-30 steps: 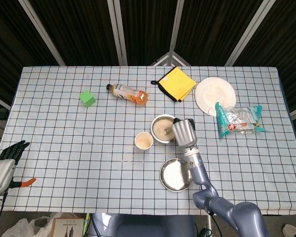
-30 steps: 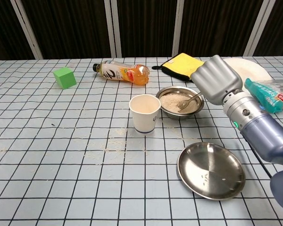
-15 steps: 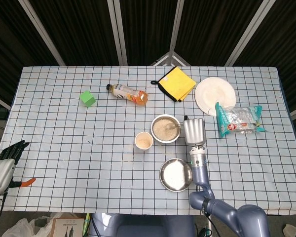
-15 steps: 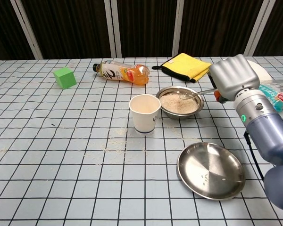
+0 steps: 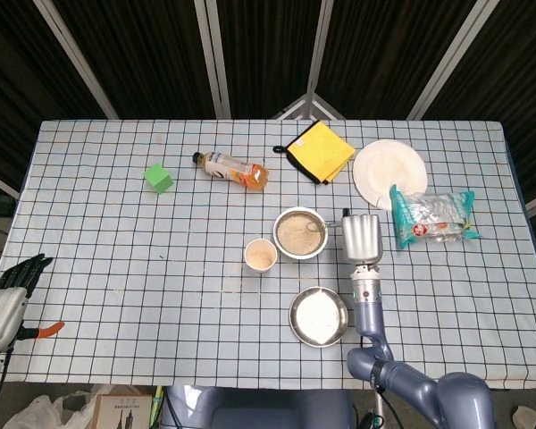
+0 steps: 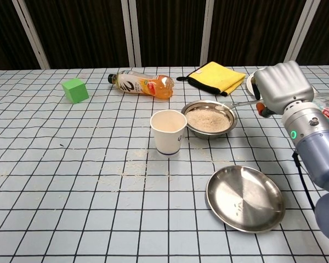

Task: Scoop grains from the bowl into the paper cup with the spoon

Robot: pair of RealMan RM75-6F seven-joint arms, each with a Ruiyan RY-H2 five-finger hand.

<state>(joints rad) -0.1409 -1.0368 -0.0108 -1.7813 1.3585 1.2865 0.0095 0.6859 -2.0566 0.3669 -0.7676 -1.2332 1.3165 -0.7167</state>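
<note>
Steel bowl (image 6: pixel 228 113) holding grains (image 6: pixel 208 120), paper cup (image 6: pixel 168 132) beside, right robot hand (image 6: pixel 279 88) gripping spoon (image 6: pixel 238 103)

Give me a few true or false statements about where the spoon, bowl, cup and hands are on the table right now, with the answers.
1. The right hand holds the spoon. True.
2. The paper cup lies tipped over. False: it stands upright beside the bowl.
3. The steel plate is full of grains. False: only a few stray grains.
4. The bowl holds grains. True.
5. The left hand touches the green cube. False: it is far away at the table's edge.
</note>
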